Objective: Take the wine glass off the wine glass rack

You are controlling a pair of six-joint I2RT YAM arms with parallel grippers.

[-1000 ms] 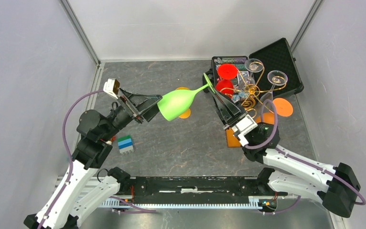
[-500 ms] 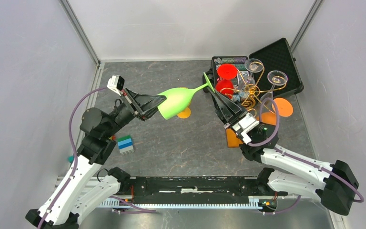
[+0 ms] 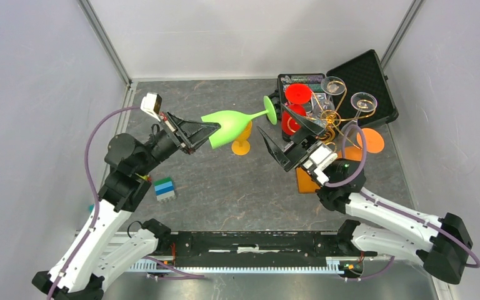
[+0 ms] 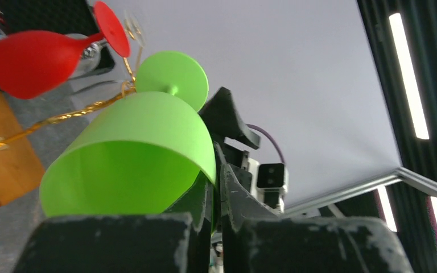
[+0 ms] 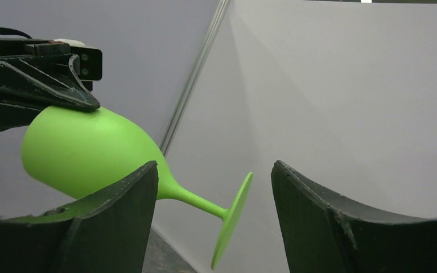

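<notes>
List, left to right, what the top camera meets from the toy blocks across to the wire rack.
Toy blocks → left tool → green glass → red glass → first clear glass → second clear glass. The right tool, the orange discs and the black case overlap these, so they are left out.

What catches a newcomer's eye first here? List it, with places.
A bright green wine glass hangs sideways above the table's middle, its bowl rim pinched by the left gripper. The right gripper stands wide open beside the glass's foot. Far right, one red glass hangs on the gold wine glass rack.
</notes>
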